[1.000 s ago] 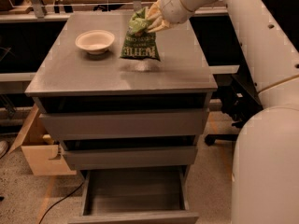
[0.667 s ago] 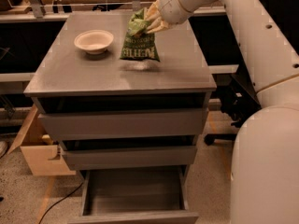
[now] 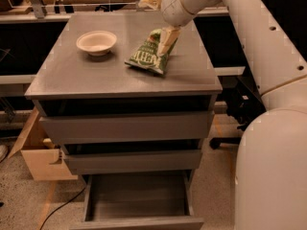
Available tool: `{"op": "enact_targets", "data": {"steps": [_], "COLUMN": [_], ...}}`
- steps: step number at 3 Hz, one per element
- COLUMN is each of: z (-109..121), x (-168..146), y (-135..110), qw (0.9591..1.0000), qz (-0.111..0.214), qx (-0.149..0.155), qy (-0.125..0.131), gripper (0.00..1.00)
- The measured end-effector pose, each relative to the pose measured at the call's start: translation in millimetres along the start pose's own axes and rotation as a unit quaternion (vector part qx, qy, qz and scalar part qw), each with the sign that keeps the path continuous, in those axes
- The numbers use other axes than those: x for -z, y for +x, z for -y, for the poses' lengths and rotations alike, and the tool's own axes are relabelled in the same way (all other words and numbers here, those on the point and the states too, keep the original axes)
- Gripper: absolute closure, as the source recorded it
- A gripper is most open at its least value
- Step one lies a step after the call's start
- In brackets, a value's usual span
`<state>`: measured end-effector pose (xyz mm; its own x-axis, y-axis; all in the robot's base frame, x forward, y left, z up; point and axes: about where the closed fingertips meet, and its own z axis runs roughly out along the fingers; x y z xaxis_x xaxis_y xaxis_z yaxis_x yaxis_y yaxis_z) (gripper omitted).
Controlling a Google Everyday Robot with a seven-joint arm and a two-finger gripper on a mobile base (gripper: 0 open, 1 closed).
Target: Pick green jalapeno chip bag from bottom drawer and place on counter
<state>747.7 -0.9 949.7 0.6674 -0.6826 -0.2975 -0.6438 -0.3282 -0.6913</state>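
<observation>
Green jalapeno chip bag (image 3: 147,56) lies tilted on the counter (image 3: 86,78), right of centre, lettering facing up. Hand (image 3: 154,27) sits just above the bag's upper right end with its fingers spread wide: one pale finger (image 3: 168,40) rests against the bag's top edge, the other points away toward the back of the counter. White bowl (image 3: 96,41) stands to the left of the bag, apart from it. Bottom drawer (image 3: 136,198) is pulled out, nothing visible inside. Two upper drawers (image 3: 127,126) stand slightly ajar. Cardboard box (image 3: 38,157) on the floor at left.
</observation>
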Motion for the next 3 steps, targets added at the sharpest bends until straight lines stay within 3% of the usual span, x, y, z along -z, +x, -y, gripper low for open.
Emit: {"op": "enact_targets", "data": {"steps": [1, 2, 3], "z": [0, -9, -25], "x": [0, 10, 38], "y": [0, 19, 50], "qw": [1.0, 0.9995, 0.9966], "qz": [0.0, -0.026, -0.059], "qx": [0.0, -0.017, -0.056], "qy": [0.0, -0.003, 0.011], "gripper": [0.0, 0.0, 0.0]}}
